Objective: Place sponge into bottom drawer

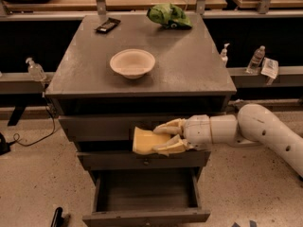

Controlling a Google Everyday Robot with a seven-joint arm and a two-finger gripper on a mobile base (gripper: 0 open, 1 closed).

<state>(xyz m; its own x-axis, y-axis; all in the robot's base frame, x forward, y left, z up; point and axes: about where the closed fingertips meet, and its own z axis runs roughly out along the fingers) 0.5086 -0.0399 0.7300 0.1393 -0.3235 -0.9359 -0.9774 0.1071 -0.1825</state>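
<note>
The pale yellow sponge (144,141) is held in my gripper (166,137), whose cream fingers are shut on its right end. The white arm reaches in from the right in front of the grey cabinet. The sponge hangs in front of the gap between the top and middle drawer fronts. Below it the bottom drawer (146,215) is pulled open, a deep grey box with nothing visible inside. The sponge is above the drawer's opening, well clear of it.
On the cabinet top (199,74) stand a cream bowl (132,63), a green cloth lump (169,16) and a black flat object (107,25). Bottles (35,70) (255,59) stand on ledges to either side. A black object (57,216) lies on the floor at left.
</note>
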